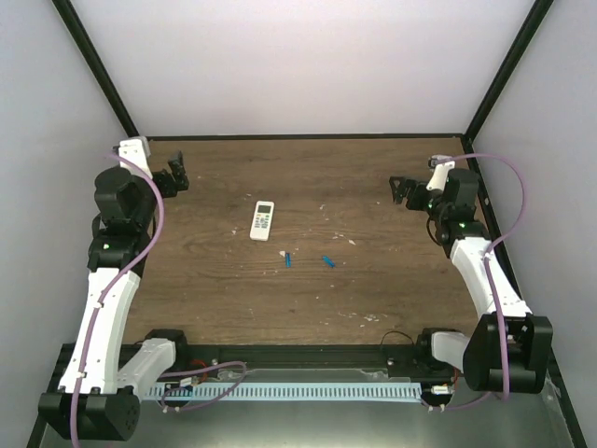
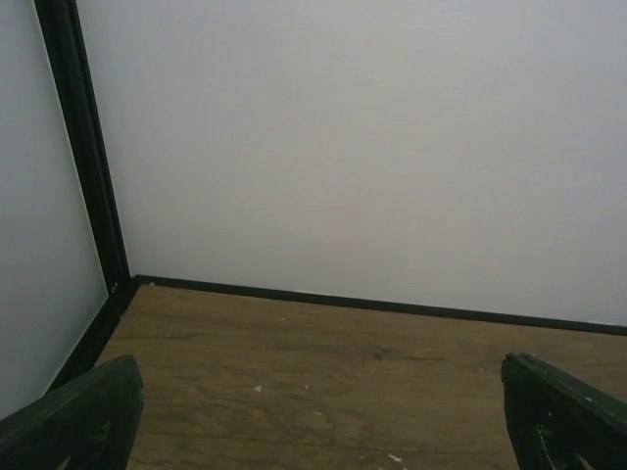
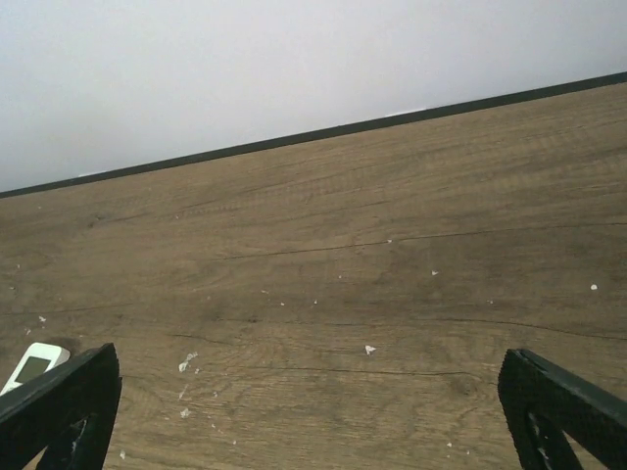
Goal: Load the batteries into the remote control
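Observation:
The white remote control (image 1: 263,220) lies flat on the wooden table, left of centre; its end also peeks in at the lower left of the right wrist view as the remote control (image 3: 32,365). Two small blue batteries lie just in front of it: one battery (image 1: 288,259) and the other battery (image 1: 327,262) a little to the right. My left gripper (image 1: 173,179) hangs open at the far left, away from them, with nothing between its fingers (image 2: 83,416). Over at the far right, my right gripper (image 1: 401,189) is open and empty too, its fingers (image 3: 563,411) wide apart.
Pale whitish specks (image 3: 369,349) are scattered on the table (image 1: 373,289). White walls with black corner posts (image 1: 98,70) close in the back and both sides. A cable rail (image 1: 308,390) runs along the near edge between the arm bases.

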Controlling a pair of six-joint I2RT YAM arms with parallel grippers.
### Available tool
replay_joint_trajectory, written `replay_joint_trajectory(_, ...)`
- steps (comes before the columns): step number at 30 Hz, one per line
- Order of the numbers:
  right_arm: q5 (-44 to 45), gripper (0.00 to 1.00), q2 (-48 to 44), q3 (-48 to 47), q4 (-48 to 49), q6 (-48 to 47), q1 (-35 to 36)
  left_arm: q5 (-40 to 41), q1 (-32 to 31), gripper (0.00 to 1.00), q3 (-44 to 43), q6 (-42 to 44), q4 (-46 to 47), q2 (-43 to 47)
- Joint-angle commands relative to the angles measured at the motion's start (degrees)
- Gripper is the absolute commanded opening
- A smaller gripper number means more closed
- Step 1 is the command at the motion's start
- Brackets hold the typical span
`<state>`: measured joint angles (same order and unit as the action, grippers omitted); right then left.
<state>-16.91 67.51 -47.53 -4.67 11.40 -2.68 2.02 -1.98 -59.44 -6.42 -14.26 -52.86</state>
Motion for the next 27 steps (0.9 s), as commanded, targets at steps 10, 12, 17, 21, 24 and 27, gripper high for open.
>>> replay_joint_trajectory(10,1.15,1.0,-1.71,-4.88,-3.83,0.13,-0.5,-4.65,0.04,1.0,-0.66,-2.79,1.41,-1.84)
replay_joint_trajectory(12,0.52,1.0,-1.01,-5.97,-5.68,0.43,-0.49,-10.38,0.04,1.0,2.58,0.55,6.38,-1.22)
replay_joint_trajectory(17,-0.58,1.0,2.53,-11.09,-14.34,-1.84,-0.49,-14.46,-0.04,1.0,-5.18,0.21,-1.84,-11.73)
replay_joint_trajectory(21,2.62,1.0,5.36,-14.03,-20.26,-3.01,0.64,-18.55,-1.47,1.0,-18.52,0.87,-15.89,-26.45)
replay_joint_trajectory(24,4.42,1.0,6.36,-14.4,-21.54,-3.02,2.56,-18.51,-4.29,1.0,-24.66,1.16,-20.95,-34.83)
replay_joint_trajectory(27,4.42,1.0,7.96,-14.65,-22.12,-1.86,5.11,-18.49,-8.04,1.0,-30.31,1.58,-26.06,-43.82)
